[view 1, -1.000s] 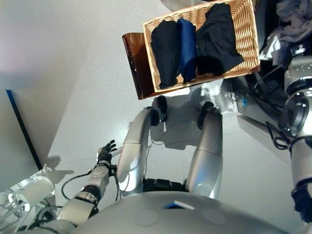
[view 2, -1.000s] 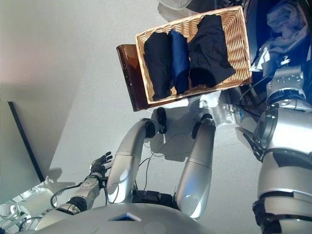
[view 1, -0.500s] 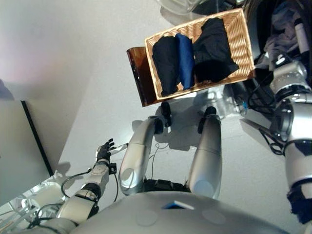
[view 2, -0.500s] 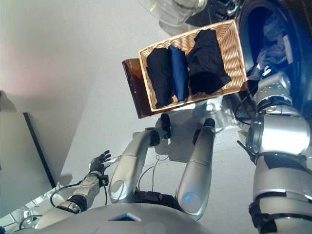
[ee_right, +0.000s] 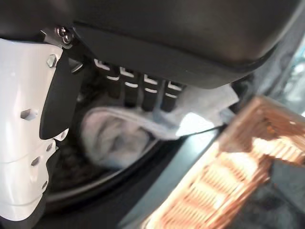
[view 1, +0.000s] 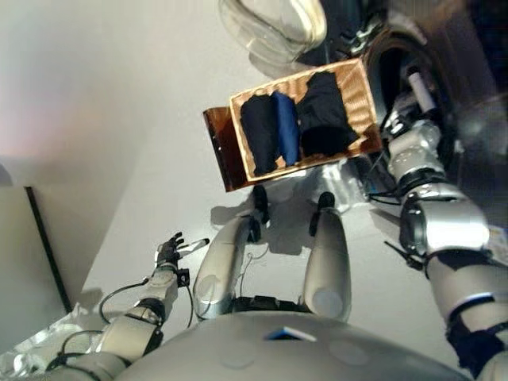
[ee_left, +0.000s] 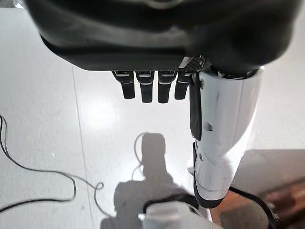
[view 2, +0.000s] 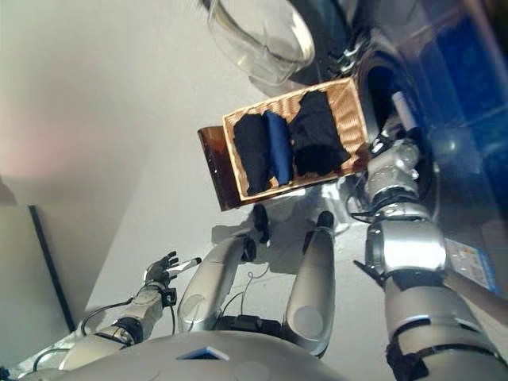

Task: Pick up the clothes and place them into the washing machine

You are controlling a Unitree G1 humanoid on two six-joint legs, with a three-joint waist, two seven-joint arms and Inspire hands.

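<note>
A wicker basket [view 1: 363, 99] holds a black garment [view 1: 260, 136], a folded blue one [view 1: 286, 127] and another black one [view 1: 321, 115]. To its right is the washing machine's dark opening [view 1: 394, 59]. My right hand [view 1: 418, 89] reaches into that opening. In the right wrist view its fingers [ee_right: 138, 88] are straight, with a light grey cloth [ee_right: 114, 138] lying in the drum just past their tips. My left hand [view 1: 168, 250] hangs low at my left side, open and holding nothing, with bare floor beyond its fingers [ee_left: 147, 88].
The machine's round glass door [view 1: 274, 28] stands swung open beyond the basket. A brown stand [view 1: 218, 151] carries the basket. A pale panel with a dark edge [view 1: 36, 238] rises at the far left.
The whole picture has shifted as the camera moved. My right arm has stretched further toward the machine's opening. The left hand has stayed at my side.
</note>
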